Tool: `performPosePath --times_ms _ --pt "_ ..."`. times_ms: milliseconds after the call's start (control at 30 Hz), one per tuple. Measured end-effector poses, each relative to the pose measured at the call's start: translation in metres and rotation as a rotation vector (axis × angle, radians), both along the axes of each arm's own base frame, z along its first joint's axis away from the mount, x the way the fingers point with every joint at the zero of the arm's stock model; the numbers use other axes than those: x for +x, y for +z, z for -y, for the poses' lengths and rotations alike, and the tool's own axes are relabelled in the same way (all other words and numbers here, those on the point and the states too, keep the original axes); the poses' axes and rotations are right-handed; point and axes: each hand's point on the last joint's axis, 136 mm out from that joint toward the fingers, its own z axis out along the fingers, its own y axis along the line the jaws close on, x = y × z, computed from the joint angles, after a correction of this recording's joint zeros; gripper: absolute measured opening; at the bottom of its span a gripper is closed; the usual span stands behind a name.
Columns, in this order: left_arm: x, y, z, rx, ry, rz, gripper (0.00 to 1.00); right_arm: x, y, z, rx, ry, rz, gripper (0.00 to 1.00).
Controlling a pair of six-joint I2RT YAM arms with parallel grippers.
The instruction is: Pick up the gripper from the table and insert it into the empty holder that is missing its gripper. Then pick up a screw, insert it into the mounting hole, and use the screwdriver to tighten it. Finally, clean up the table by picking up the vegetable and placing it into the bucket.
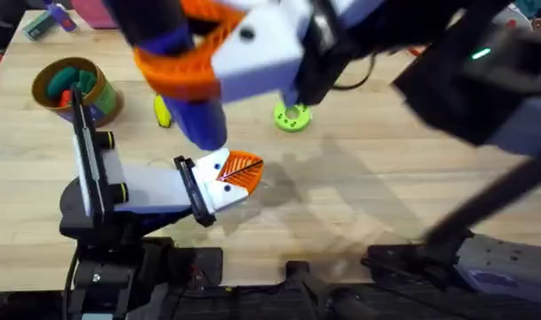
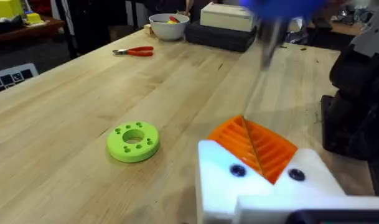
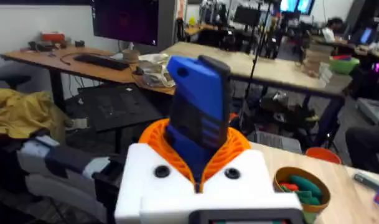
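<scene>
My right gripper (image 1: 208,53) hangs high under the overhead camera, shut on the blue screwdriver (image 1: 199,120), which points down. In the right wrist view the screwdriver (image 3: 198,99) stands between the orange pads of the right gripper (image 3: 198,152). Below it lies my left gripper (image 1: 243,167), with orange ribbed gripper pieces seated in its white holder blocks (image 2: 264,186) and pressed together. Dark screw heads (image 2: 238,170) show in the white block. The silver screwdriver tip (image 2: 267,46) hovers beyond the left gripper (image 2: 251,134). The yellow vegetable (image 1: 162,110) lies on the table beside the bucket (image 1: 106,105).
A green ring (image 1: 292,116) lies mid-table, right of the screwdriver. Green and red toy pieces fill the bucket (image 3: 279,183). Red pliers (image 2: 133,51), a white bowl (image 2: 169,28) and a box (image 2: 229,18) sit at the table's far end.
</scene>
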Motion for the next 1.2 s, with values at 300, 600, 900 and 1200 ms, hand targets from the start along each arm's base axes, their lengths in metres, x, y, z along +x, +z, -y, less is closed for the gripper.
performPosePath --times_ms 300,600,900,1200 --pt "0.000 0.000 0.000 0.000 0.000 0.000 0.017 0.062 -0.025 0.038 -0.333 -0.295 -0.265 0.023" --pt "0.000 0.000 0.000 0.000 0.000 0.000 0.017 0.104 -0.100 0.122 -0.792 -0.703 -0.207 0.023" --pt "0.000 0.000 0.000 0.000 0.000 0.000 0.017 0.117 -0.173 0.198 -1.278 -0.820 -0.074 0.023" --pt "0.000 0.000 0.000 0.000 0.000 0.000 0.017 0.147 -0.233 0.231 -1.529 -0.835 -0.097 0.023"
